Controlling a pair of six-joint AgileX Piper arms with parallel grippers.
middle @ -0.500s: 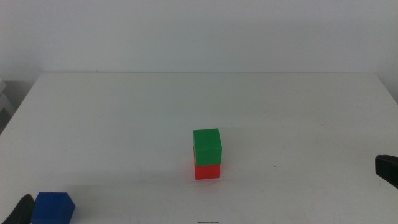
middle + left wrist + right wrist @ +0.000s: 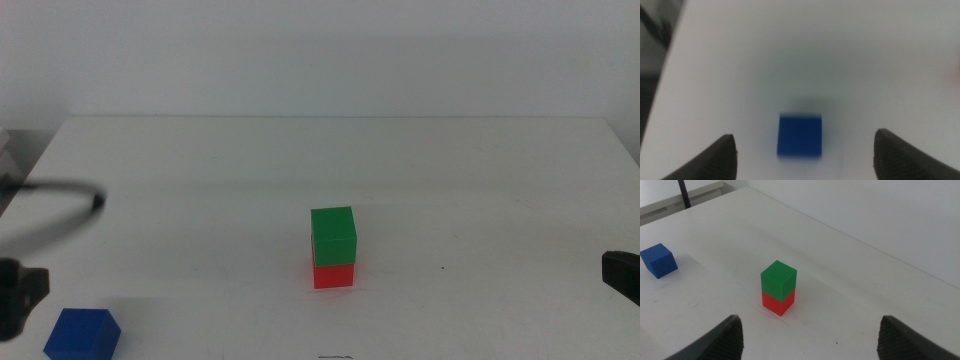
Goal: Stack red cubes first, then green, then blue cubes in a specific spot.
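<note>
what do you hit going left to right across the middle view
left arm's end effector at the left edge → blue cube on the table near the bottom left → green cube stacked on the red cube at centre → right arm's end effector waiting at the right edge

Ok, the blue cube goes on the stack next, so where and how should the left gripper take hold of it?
Judging by its pose, grip the blue cube across two opposite side faces, coming straight down. It sits flat and alone on the table, framed between the open jaws of the left gripper above it.
</note>
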